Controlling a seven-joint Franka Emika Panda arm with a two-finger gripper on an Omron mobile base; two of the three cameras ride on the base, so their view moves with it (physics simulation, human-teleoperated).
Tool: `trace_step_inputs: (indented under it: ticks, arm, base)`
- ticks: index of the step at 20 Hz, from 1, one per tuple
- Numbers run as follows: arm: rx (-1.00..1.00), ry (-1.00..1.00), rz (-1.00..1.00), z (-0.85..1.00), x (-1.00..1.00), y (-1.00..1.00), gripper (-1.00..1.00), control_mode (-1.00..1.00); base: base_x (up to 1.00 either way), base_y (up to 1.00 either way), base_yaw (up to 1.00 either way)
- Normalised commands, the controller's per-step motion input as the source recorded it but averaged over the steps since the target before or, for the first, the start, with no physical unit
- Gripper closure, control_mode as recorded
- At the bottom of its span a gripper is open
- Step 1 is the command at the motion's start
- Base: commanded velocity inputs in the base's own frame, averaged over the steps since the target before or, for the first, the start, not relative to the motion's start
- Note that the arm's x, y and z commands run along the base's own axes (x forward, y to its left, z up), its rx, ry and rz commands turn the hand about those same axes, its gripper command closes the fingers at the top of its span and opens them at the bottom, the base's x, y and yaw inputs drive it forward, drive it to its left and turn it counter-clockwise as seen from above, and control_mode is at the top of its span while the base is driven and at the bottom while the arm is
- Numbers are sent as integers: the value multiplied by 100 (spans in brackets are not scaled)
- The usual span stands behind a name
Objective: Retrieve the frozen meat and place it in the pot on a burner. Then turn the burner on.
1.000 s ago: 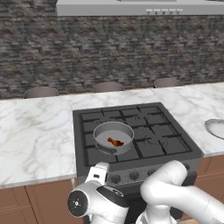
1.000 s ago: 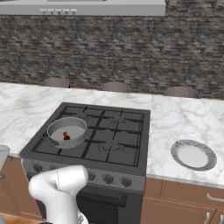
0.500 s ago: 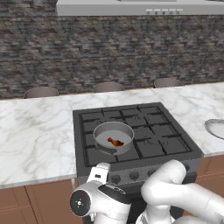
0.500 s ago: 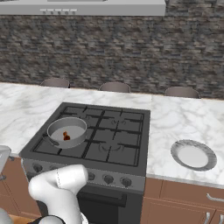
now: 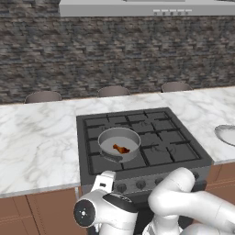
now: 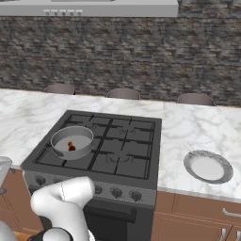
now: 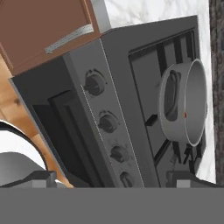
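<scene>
since the meat (image 5: 120, 148) already lies in the pot (image 5: 119, 143) at the cooktop's front left, the wide-open gripper (image 7: 111, 177) faces the knobs (image 7: 95, 83) just below that front edge.

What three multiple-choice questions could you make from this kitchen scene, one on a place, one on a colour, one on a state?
1. Where is the frozen meat?
A. in the pot
B. on the counter
C. on the dish

2. What colour is the countertop?
A. black
B. white marble
C. green

3. How is the end effector?
A. shut on the meat
B. shut on a knob
C. open

Answers: 1 A, the chunk lies inside the pot; 2 B, veined white beside the cooktop; 3 C, its fingertips stand apart, gripping nothing.
</scene>
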Motion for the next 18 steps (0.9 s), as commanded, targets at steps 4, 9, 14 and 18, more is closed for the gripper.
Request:
trace_step_inputs:
  ticks: [4, 9, 14, 18]
  arm:
    - [0, 0, 0, 0, -1, 0, -100, -100]
    - [0, 0, 0, 0, -2, 0, -100, -100]
    - [0, 0, 0, 0, 0, 0, -100, 100]
    - [0, 0, 0, 0, 0, 0, -100, 100]
  base:
    - [0, 0, 0]
    - [0, 0, 0]
    - [0, 0, 0]
    - [0, 0, 0]
